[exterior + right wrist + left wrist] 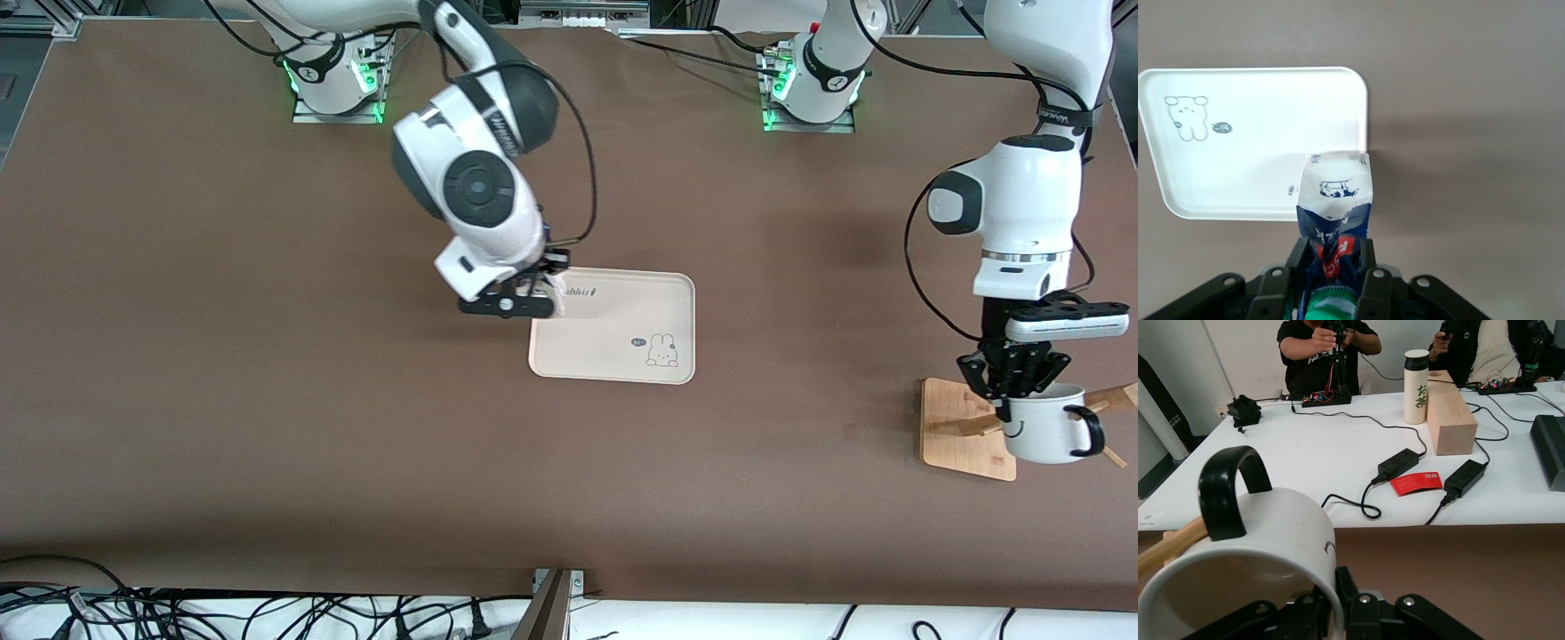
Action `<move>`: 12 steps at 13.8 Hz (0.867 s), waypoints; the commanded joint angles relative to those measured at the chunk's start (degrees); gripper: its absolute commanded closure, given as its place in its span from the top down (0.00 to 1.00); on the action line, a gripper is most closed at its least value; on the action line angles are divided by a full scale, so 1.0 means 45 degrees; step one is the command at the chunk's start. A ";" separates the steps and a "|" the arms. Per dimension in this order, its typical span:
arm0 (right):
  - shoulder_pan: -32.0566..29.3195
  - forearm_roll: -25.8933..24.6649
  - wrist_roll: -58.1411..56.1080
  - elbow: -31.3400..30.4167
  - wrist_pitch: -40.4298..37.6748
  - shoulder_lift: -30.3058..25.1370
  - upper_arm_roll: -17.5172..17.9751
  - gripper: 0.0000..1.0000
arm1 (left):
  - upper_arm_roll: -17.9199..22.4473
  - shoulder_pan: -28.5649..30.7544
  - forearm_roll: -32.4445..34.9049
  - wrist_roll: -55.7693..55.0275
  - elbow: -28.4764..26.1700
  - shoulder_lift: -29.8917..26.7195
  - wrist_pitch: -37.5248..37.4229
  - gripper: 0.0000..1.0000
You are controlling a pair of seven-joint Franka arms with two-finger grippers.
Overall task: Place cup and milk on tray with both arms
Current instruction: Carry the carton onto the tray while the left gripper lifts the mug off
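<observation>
My right gripper (536,293) is shut on the milk carton (1335,200), fingers (1297,257) clamped on either side just below its green cap (1330,310). It holds the carton over the corner of the cream tray (613,356) nearest the right arm's base; the tray also shows in the right wrist view (1258,153). In the front view the wrist hides most of the carton. My left gripper (1013,391) is shut on the rim of the white cup (1049,436), one finger inside and one outside (1346,583). The cup (1271,533) is tilted over the wooden rack (960,427), black handle (1225,490) beside a peg (1168,547).
The rack base sits at the left arm's end of the table, with pegs (1113,396) sticking out past the cup. The left wrist view shows a second white table (1338,447) with cables, power bricks, a wooden block (1450,420) and a flask, and people seated there.
</observation>
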 commanded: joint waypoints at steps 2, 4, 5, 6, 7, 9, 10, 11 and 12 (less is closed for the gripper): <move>0.0137 0.0303 0.0553 0.0943 0.0413 0.0856 -0.0128 0.35 | -0.0245 -0.0247 -0.0162 0.0164 0.0047 -0.0714 -0.0477 0.00; 0.0176 0.0303 0.0573 0.0943 0.0707 0.1071 -0.0128 0.35 | -0.0420 -0.0267 -0.0181 0.0144 0.0047 -0.1008 -0.0947 0.00; 0.0177 0.0303 0.0554 0.0943 0.0863 0.1130 -0.0128 0.35 | -0.0653 -0.0267 -0.0240 0.0009 0.0047 -0.1009 -0.1064 0.00; 0.0177 0.0303 0.0573 0.0943 0.0980 0.1265 -0.0128 0.35 | -0.0791 -0.0286 -0.0240 -0.0205 0.0047 -0.1048 -0.1278 0.00; 0.0177 0.0303 0.0573 0.0943 0.1098 0.1325 -0.0128 0.35 | -0.1082 -0.0325 -0.0221 -0.0246 0.0027 -0.1126 -0.1860 0.00; 0.0177 0.0303 0.0573 0.0943 0.1196 0.1423 -0.0128 0.35 | -0.1300 -0.0830 -0.0221 -0.0247 0.0143 -0.1477 -0.4081 0.00; 0.0177 0.0284 0.0554 0.0943 0.1254 0.1462 -0.0148 0.36 | -0.1300 -0.1084 -0.0221 -0.0247 0.0260 -0.1555 -0.5021 0.00; 0.0177 0.0284 0.0573 0.0943 0.1313 0.1462 -0.0148 0.44 | -0.1320 -0.1261 -0.0201 -0.0247 0.0474 -0.1556 -0.5978 0.00; 0.0177 0.0245 0.0477 0.0943 0.1314 0.1443 -0.0167 0.57 | -0.1358 -0.1495 -0.0182 -0.0247 0.0708 -0.1537 -0.6954 0.00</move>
